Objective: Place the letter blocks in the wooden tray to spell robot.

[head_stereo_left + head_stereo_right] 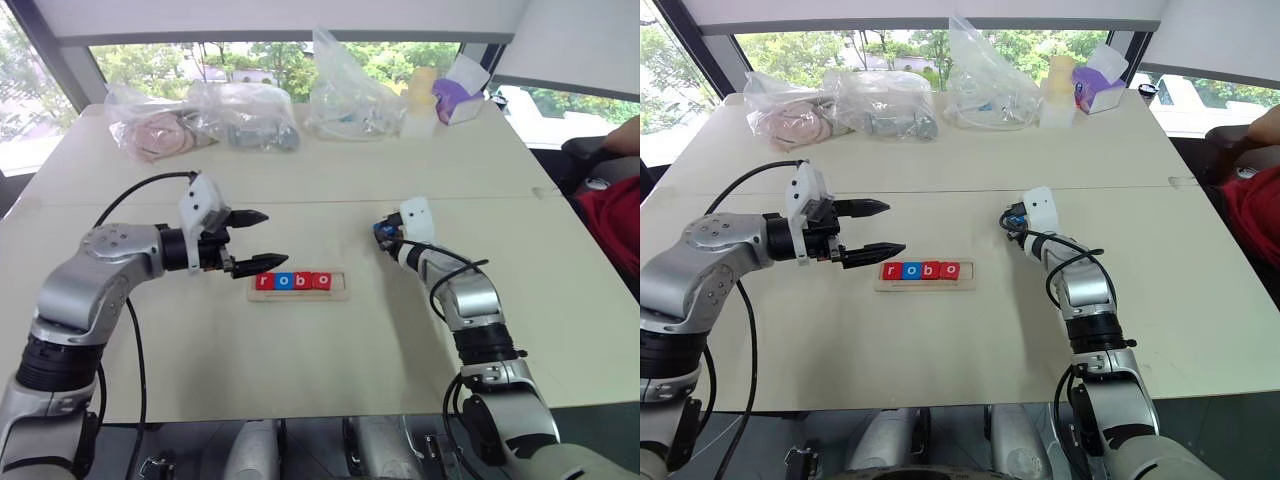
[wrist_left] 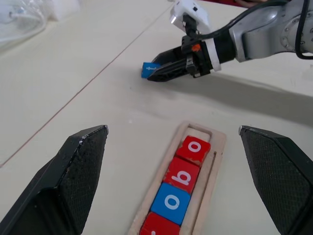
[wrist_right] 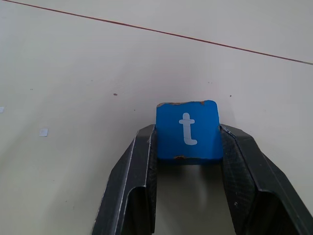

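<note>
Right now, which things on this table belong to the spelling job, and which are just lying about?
Part of the job:
- wooden tray
- r, o, b, o letter blocks, seated in the tray
- blue t block, pinched by the right gripper
- left gripper, open beside the tray

Lying about:
- clear plastic bags along the far edge
- purple tissue box

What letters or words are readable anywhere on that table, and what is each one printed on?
"r", "o", "b", "o": white letters on four letter blocks, red, blue, red, red, lying in a row in the wooden tray.
"t": white letter on a blue block, gripped between the fingers of the right pincer.
Any print on the purple box and the plastic bags at the far edge is too small to read.
</note>
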Controlling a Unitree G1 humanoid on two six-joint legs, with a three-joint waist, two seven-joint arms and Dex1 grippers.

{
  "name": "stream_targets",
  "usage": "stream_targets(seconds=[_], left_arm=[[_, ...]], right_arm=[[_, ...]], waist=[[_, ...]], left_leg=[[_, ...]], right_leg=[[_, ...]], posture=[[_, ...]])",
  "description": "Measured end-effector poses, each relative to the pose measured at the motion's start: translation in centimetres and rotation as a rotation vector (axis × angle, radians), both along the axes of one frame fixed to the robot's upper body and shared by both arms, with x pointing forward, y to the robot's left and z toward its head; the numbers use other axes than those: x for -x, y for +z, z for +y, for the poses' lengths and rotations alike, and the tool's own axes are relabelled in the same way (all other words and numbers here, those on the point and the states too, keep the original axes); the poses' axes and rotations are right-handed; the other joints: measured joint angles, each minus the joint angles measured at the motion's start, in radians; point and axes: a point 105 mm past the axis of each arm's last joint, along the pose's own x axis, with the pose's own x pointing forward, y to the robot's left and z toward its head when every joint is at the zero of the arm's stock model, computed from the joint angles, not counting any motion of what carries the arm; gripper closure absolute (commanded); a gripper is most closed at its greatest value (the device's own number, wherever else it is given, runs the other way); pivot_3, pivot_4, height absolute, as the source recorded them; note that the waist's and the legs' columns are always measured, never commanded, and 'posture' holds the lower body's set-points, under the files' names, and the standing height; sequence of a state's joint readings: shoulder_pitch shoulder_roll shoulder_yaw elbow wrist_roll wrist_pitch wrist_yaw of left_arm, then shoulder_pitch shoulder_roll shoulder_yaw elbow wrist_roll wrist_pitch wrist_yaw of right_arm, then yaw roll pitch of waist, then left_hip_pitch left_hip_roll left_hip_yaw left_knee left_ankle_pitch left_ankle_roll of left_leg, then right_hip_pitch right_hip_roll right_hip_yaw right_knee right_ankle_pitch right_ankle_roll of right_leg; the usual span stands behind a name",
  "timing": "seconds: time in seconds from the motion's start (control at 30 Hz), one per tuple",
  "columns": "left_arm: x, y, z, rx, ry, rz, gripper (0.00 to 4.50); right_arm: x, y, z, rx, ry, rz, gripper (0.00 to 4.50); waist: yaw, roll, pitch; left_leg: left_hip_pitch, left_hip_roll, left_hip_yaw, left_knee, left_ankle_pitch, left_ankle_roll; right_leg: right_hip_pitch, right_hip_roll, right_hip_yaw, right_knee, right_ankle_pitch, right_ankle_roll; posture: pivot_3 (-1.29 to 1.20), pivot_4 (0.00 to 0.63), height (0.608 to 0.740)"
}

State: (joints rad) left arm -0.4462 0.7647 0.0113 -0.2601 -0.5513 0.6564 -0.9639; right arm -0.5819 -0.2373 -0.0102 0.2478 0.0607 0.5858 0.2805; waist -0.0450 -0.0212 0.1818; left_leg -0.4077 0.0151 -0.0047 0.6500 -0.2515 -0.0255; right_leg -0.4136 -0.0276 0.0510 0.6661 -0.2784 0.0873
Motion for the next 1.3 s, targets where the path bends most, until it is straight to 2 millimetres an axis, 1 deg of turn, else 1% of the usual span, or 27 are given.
stream_targets(seconds=[0.1,0.2,0.3,0.37,0.43,0.5,0.57,0.63,0.7,0.77,0.8,0.83,0.9,0.93,1.0,1.07,1.1,1.13,1.17,1.23,1.3], left_arm=[[0.3,-0.5,-0.3,-0.015,-0.018,0.014,0.00],[0.7,-0.4,-0.6,-0.037,-0.044,-0.007,0.00],[1.1,-0.5,-0.9,-0.062,-0.068,-0.014,0.00],[1.4,-0.6,-1.3,-0.075,-0.101,-0.008,0.00],[2.0,-1.1,-1.9,-0.102,-0.154,0.008,0.00],[2.4,-1.7,-2.3,-0.124,-0.190,0.031,0.00],[2.7,-2.0,-2.6,-0.131,-0.216,0.043,0.00],[2.6,-1.9,-2.9,-0.133,-0.226,0.039,0.00],[2.4,-1.7,-3.0,-0.138,-0.229,0.027,0.00],[2.3,-1.6,-3.0,-0.141,-0.236,0.020,0.00],[2.4,-1.7,-3.0,-0.143,-0.240,0.021,0.00],[2.4,-1.7,-2.9,-0.143,-0.244,0.025,0.00],[2.3,-1.8,-2.8,-0.146,-0.245,0.035,0.00],[2.3,-1.9,-2.6,-0.147,-0.244,0.043,0.00],[2.3,-1.9,-2.2,-0.153,-0.244,0.053,0.00],[2.5,-1.8,-1.9,-0.166,-0.262,0.065,0.00],[2.7,-1.7,-1.6,-0.175,-0.270,0.068,0.00],[2.8,-1.6,-1.5,-0.189,-0.285,0.068,0.00],[3.0,-1.6,-1.2,-0.202,-0.299,0.067,0.00],[3.3,-1.5,-1.1,-0.214,-0.327,0.072,0.00],[3.6,-1.6,-1.2,-0.214,-0.351,0.081,0.00]], right_arm=[[0.9,0.0,-0.5,0.005,-0.025,0.004,3.32],[3.2,-0.2,-1.3,0.007,-0.070,0.030,3.32],[6.7,-0.3,-2.2,-0.054,-0.164,0.104,3.32],[8.4,-0.1,-1.9,-0.103,-0.207,0.145,3.32],[9.4,0.2,-1.6,-0.135,-0.243,0.174,3.32],[10.0,0.2,-1.3,-0.158,-0.265,0.198,3.32],[10.3,-0.2,-0.9,-0.166,-0.272,0.228,3.32],[10.8,-0.9,-0.6,-0.155,-0.272,0.247,2.29],[10.9,-1.0,-0.3,-0.153,-0.260,0.240,1.45],[10.9,-1.0,0.2,-0.152,-0.235,0.232,0.39],[10.9,-0.9,0.4,-0.153,-0.224,0.230,0.05],[10.8,-0.8,0.6,-0.148,-0.208,0.224,0.05],[10.5,-0.5,0.0,-0.121,-0.187,0.208,0.05],[10.2,0.1,-0.6,-0.081,-0.160,0.173,0.05],[9.6,1.9,-1.3,-0.032,-0.105,0.085,0.05],[9.3,4.5,-1.3,0.005,0.072,-0.009,0.05],[9.4,5.4,-1.4,0.026,0.156,-0.038,0.05],[9.7,6.1,-1.4,0.055,0.283,-0.057,0.05],[10.1,6.4,-1.6,0.060,0.405,-0.050,0.05],[10.5,6.3,-2.5,0.054,0.564,-0.018,0.05],[10.1,5.6,-4.0,0.090,0.635,0.008,0.05]], waist=[[0.004,0.000,0.000],[0.009,0.000,0.000],[0.010,0.000,0.000],[0.001,0.000,0.000],[-0.002,0.001,0.000],[0.000,0.001,0.000],[0.001,0.001,0.000],[0.002,0.000,0.000],[0.002,-0.001,-0.001],[0.001,-0.001,-0.001],[0.001,-0.001,-0.001],[0.001,-0.001,-0.001],[0.001,-0.001,-0.001],[0.003,0.000,-0.001],[0.002,0.000,0.000],[0.001,0.000,0.000],[0.001,0.000,0.000],[0.001,0.000,0.000],[0.001,0.000,0.000],[0.002,-0.001,0.000],[0.002,-0.001,0.000]], left_leg=[[-0.001,0.000,-0.001,0.000,0.000,0.000],[-0.002,0.000,-0.001,-0.001,0.000,0.000],[-0.002,0.000,-0.001,-0.001,0.000,0.000],[-0.001,0.000,-0.001,-0.001,0.000,0.000],[0.000,0.001,-0.001,-0.001,0.000,-0.001],[0.001,0.001,-0.001,-0.001,0.001,-0.001],[0.000,0.001,-0.001,-0.001,0.001,-0.001],[0.000,0.000,-0.001,-0.001,0.001,-0.001],[0.000,0.000,-0.001,-0.001,0.001,-0.001],[0.000,0.000,-0.001,-0.001,0.001,-0.001],[0.000,0.000,-0.001,-0.001,0.001,-0.001],[0.000,0.000,-0.001,-0.001,0.001,-0.001],[0.000,0.000,0.000,0.000,0.001,-0.001],[0.000,0.000,0.000,0.000,0.001,-0.001],[0.000,0.000,0.000,0.000,0.001,-0.001],[0.000,0.000,0.000,0.000,0.001,-0.001],[0.000,0.000,0.000,-0.001,0.000,-0.001],[0.000,0.000,0.000,-0.001,0.000,0.000],[0.000,0.000,0.000,-0.002,0.000,0.000],[0.000,0.000,0.000,-0.002,0.000,0.000],[0.000,0.000,0.001,-0.001,0.000,0.000]], right_leg=[[0.000,0.000,0.000,0.000,0.000,0.000],[-0.001,-0.001,0.000,-0.001,0.000,0.000],[-0.001,-0.001,0.000,-0.001,0.000,0.000],[-0.001,0.000,0.000,-0.001,0.000,0.000],[0.000,0.001,0.000,-0.001,0.000,-0.001],[0.000,0.002,0.000,-0.001,0.000,-0.001],[0.000,0.001,0.000,-0.001,0.000,-0.001],[0.000,0.001,0.000,-0.001,-0.001,0.000],[0.000,0.001,0.000,-0.002,-0.001,0.000],[0.000,0.001,0.000,-0.002,-0.001,0.000],[0.000,0.001,0.000,-0.002,-0.001,0.000],[0.000,0.001,0.000,-0.002,-0.001,0.000],[0.000,0.001,0.000,-0.002,-0.001,0.000],[0.000,0.000,0.000,-0.002,-0.001,0.000],[0.000,0.000,0.000,-0.003,-0.001,0.000],[0.000,0.001,0.000,-0.003,-0.001,0.000],[0.001,0.001,0.000,-0.004,-0.001,0.000],[0.001,0.001,-0.001,-0.004,-0.001,0.000],[0.001,0.001,-0.001,-0.005,-0.001,0.001],[0.003,0.002,-0.002,-0.005,-0.001,0.000],[0.003,0.002,-0.002,-0.005,-0.001,0.000]], posture=[[0.00,0.150,0.735],[0.00,0.150,0.735],[0.00,0.150,0.735],[0.00,0.150,0.735],[0.00,0.150,0.735],[0.00,0.150,0.735],[0.00,0.150,0.735],[0.00,0.150,0.735],[0.00,0.150,0.735],[0.00,0.150,0.735],[0.00,0.150,0.735],[0.00,0.150,0.735],[0.00,0.150,0.735],[0.00,0.150,0.735],[0.00,0.150,0.735],[0.00,0.150,0.735],[0.00,0.150,0.735],[0.00,0.150,0.735],[0.00,0.150,0.735],[0.00,0.150,0.735],[0.00,0.150,0.735]])
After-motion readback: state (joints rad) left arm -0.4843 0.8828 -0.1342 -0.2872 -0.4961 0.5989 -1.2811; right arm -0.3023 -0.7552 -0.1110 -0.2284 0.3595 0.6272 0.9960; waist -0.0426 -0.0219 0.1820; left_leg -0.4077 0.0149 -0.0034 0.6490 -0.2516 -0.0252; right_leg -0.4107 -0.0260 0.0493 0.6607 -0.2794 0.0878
